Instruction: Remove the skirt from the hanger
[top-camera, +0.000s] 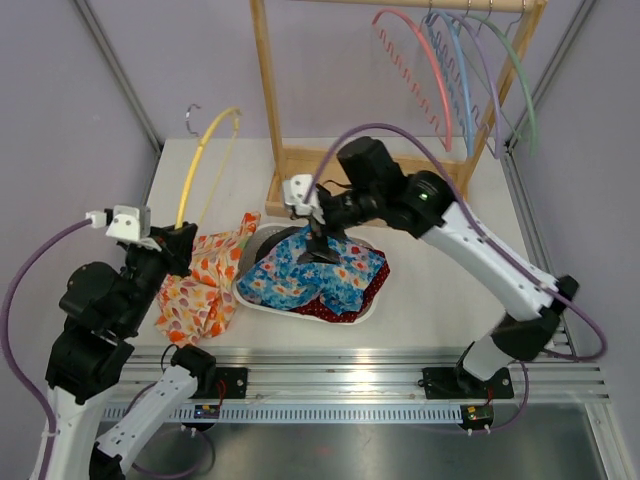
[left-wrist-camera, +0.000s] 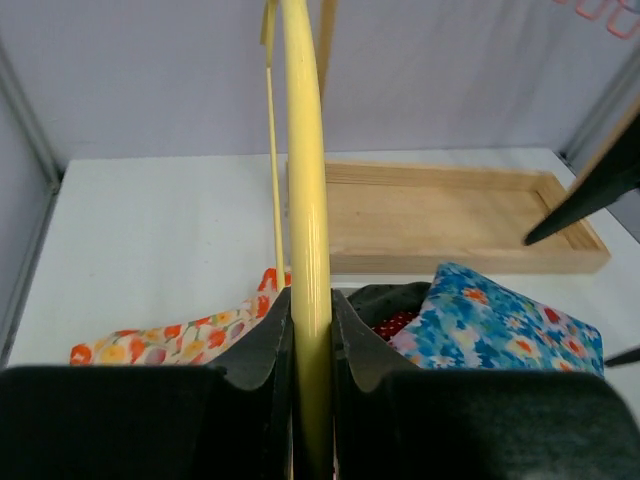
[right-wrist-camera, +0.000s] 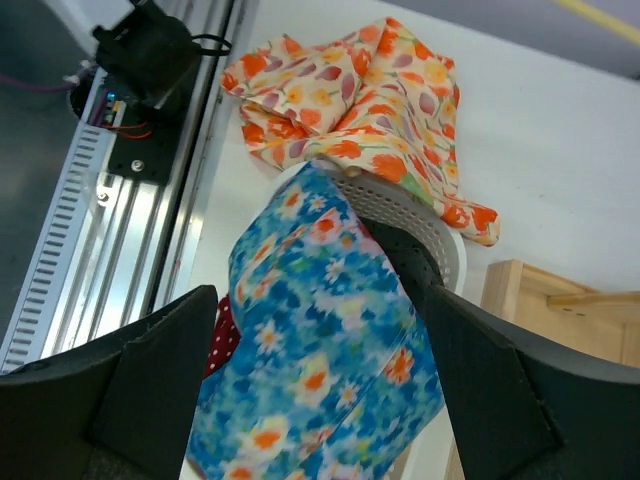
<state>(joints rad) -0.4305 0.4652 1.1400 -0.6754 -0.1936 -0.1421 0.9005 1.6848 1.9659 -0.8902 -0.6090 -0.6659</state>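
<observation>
White table. Orange floral skirt crumpled flat just below left jaws. White basket directly under right jaws, seemingly touching skirt. Wooden rack base beyond both jaws.

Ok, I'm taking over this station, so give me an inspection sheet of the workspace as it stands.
Surface: white table, nothing spilled.
Job's things: hanger, yellow, held upright; skirt, orange floral, heaped on the table at its lower end. Cannot tell whether they are attached.
Clutter: basket holding a blue cloth and a red cloth.
Grippers: left gripper shut on the hanger; right gripper open over the blue cloth.
Cables: purple cables loop from both arms.
Surroundings: wooden rack with coloured hangers.
</observation>
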